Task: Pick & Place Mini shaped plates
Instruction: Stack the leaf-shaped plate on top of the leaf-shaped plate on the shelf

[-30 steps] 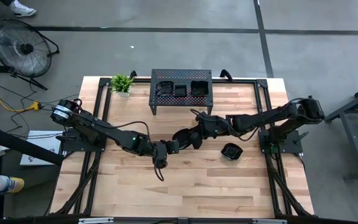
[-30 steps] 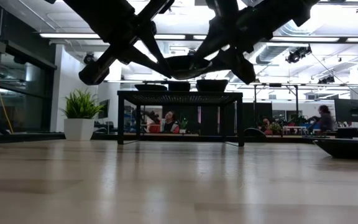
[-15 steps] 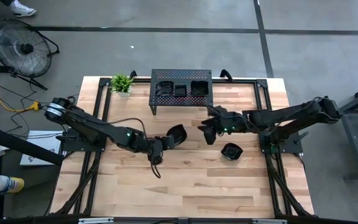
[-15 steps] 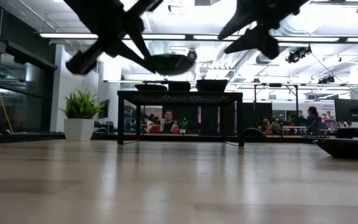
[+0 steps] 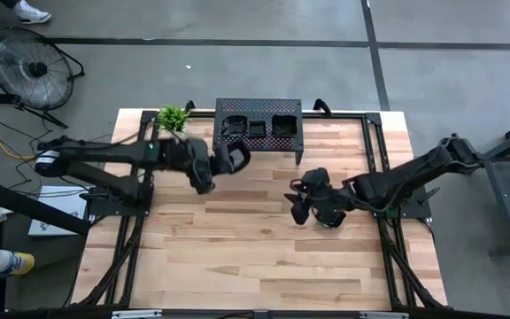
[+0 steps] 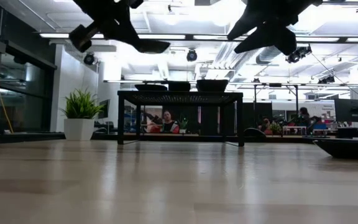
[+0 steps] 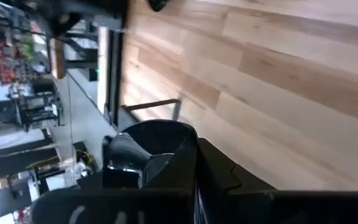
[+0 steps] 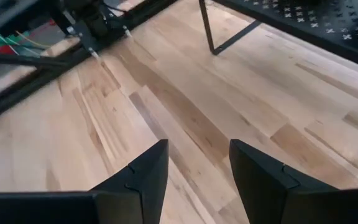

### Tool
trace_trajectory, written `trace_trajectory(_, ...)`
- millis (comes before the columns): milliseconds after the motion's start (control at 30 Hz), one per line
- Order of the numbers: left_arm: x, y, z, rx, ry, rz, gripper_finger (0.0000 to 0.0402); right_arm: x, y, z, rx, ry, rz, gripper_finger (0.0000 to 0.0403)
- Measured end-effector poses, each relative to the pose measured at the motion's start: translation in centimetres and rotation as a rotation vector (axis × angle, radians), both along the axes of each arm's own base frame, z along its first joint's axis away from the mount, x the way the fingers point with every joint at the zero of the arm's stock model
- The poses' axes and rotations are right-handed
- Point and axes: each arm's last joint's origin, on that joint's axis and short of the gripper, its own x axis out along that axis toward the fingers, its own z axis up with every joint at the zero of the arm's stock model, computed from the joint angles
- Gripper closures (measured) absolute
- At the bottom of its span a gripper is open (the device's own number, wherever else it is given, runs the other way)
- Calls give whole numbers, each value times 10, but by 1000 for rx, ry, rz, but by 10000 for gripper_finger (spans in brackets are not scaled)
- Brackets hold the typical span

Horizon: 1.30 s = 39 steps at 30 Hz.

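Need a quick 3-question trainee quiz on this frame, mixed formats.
1. True or false: the left tool holds a small black plate.
2. The right tool is: A) open and empty B) shut on a plate C) resting on the metal stand.
3. Fill in: the green plant sits at the table's back ____ corner in the high view.

Key: 1 true; 2 A, it hangs over bare wood beside a plate lying on the table; 3 left.
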Motion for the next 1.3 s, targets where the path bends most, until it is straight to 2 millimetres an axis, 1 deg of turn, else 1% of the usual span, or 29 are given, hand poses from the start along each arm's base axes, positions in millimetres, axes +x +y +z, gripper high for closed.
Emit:
trace_trajectory(67, -4, 14, 3, -30, -15, -21, 401, 1, 5, -3, -13, 7, 7, 237)
trace_trajectory(267, -16, 55, 1, -114, -13, -46, 401, 4, 16, -12, -35, 27, 33, 237)
trace_trajectory(400, -26, 80, 1, -150, -41, -66, 401, 6, 19, -17, -49, 47, 46, 237)
trace_trajectory(533, -39, 102, 6, -235, -89, -109, 401, 7, 20, -17, -70, 54, 61, 237)
trace_trajectory(667, -45, 122, 12, -324, -132, -168, 401, 8, 20, -16, -106, 47, 79, 237)
trace_trajectory(767, -43, 136, 12, -365, -128, -188, 401, 9, 20, -14, -145, 37, 88, 237)
trace_trajectory(967, -29, 165, 5, -410, -52, -194, 401, 9, 20, -14, -177, 37, 86, 237)
trace_trajectory(1033, -24, 170, 3, -411, -21, -196, 401, 9, 20, -14, -176, 38, 88, 237)
trace_trajectory(1167, -17, 179, 0, -354, 59, -164, 401, 9, 20, -14, -190, 44, 99, 237)
trace_trajectory(1300, -14, 183, -1, -338, 88, -171, 401, 9, 20, -14, -197, 47, 103, 237)
